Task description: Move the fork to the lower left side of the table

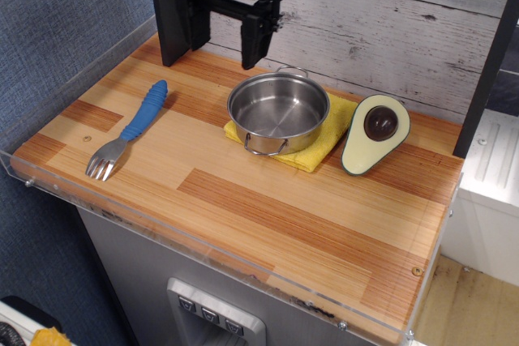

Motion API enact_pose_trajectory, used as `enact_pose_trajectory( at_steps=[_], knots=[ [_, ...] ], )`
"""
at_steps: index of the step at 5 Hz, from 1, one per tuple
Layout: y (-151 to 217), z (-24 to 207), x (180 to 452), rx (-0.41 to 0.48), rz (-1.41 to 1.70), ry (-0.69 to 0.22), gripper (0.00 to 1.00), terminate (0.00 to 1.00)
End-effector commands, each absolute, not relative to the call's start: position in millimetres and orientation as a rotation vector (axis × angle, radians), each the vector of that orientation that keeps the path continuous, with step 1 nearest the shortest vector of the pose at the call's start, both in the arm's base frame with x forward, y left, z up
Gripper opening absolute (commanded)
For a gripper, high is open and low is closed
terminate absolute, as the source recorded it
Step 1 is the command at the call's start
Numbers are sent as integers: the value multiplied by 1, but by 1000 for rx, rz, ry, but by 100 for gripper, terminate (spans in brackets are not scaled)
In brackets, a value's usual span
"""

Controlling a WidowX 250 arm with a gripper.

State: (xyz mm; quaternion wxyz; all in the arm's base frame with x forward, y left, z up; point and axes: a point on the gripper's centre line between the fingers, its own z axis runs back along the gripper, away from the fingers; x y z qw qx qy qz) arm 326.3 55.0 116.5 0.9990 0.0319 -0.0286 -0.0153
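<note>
The fork (128,131) lies flat on the table (268,208) near its front left corner. Its blue ribbed handle points to the back and its silver tines point to the front edge. My black gripper (225,48) hangs open and empty above the back of the table, to the left of the pot and to the right of the fork. Its two fingers (253,38) point down with a wide gap between them.
A steel pot (278,112) stands on a yellow cloth (319,144) at the back middle. A toy avocado half (375,133) lies to its right. A clear acrylic rim (162,228) runs along the table's front and left edges. A grey plank wall stands behind.
</note>
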Motion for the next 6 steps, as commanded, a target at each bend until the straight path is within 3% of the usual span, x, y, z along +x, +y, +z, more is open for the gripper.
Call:
enact_pose_trajectory(
  at_steps=[1, 5, 6],
  knots=[
    [52, 133, 324, 72, -31, -97, 100, 0],
    [52, 133, 324, 72, -31, -97, 100, 0],
    [52, 133, 324, 72, -31, -97, 100, 100]
  ],
)
